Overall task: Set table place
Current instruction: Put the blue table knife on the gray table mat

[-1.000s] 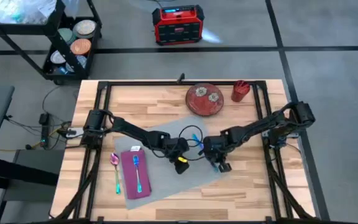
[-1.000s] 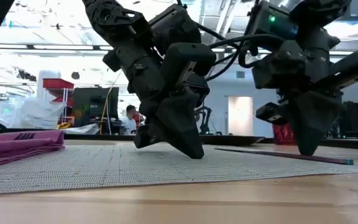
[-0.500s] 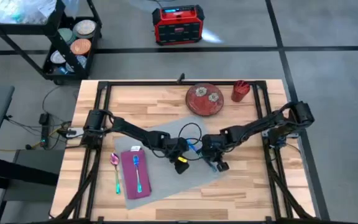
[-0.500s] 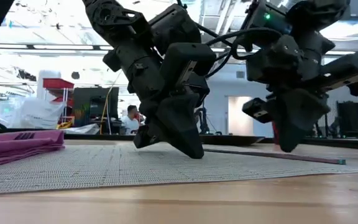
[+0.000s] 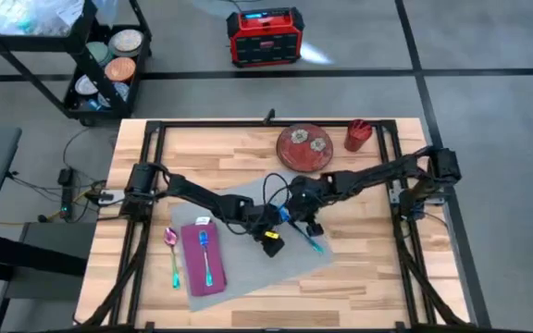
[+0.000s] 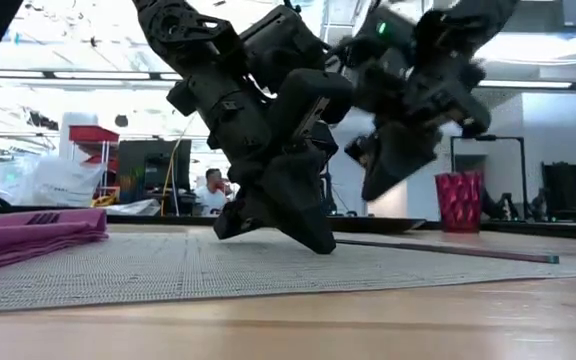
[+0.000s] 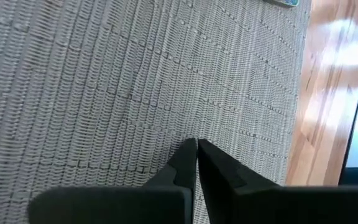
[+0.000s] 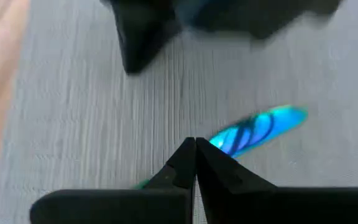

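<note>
left tool (image 7: 196,149) clenched empty, tips pressed on woven grey mat (image 5: 257,242) | right tool (image 8: 195,151) clenched empty, lifted over mat by iridescent blue knife (image 8: 258,128) | mat flat, skewed on pale plank bench (image 5: 359,287)

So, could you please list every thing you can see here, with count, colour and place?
table: one, light wood, under everything.
placemat: one, grey, on the table's middle front.
napkin: one, magenta, on the placemat's left part.
utensil on napkin: one, blue.
spoon: one, pink-green, left of the napkin.
utensil: one, blue, on the placemat, near the right hand.
plate: one, red, far side.
cup: one, red, right of the plate.
cart: one, black, on the floor, far left.
red box: one, on the floor.
left hand: shut, on the placemat.
right hand: shut, above the placemat.
</note>
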Controlling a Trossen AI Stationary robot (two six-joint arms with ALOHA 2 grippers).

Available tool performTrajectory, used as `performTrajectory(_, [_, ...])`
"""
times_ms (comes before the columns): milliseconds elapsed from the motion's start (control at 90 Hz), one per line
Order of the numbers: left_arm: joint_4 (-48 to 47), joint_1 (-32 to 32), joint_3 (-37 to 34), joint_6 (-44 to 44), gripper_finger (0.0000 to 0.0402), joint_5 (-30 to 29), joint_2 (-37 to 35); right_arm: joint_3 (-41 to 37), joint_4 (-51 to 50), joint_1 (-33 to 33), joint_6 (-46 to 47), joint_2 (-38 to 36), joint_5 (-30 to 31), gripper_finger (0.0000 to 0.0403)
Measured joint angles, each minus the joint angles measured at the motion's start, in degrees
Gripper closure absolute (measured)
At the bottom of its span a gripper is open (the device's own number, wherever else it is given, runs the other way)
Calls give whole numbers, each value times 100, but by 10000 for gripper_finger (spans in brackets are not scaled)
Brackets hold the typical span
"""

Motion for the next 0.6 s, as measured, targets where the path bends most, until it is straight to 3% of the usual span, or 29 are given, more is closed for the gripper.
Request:
performTrajectory(233, [2, -10, 0, -26, 402, -75, 0, 359, -150, 154, -176, 704, -310, 403])
performTrajectory(600, [-6, -34, -7, -69, 402, -74, -4, 747, -473, -120, -716, 862, -206, 403])
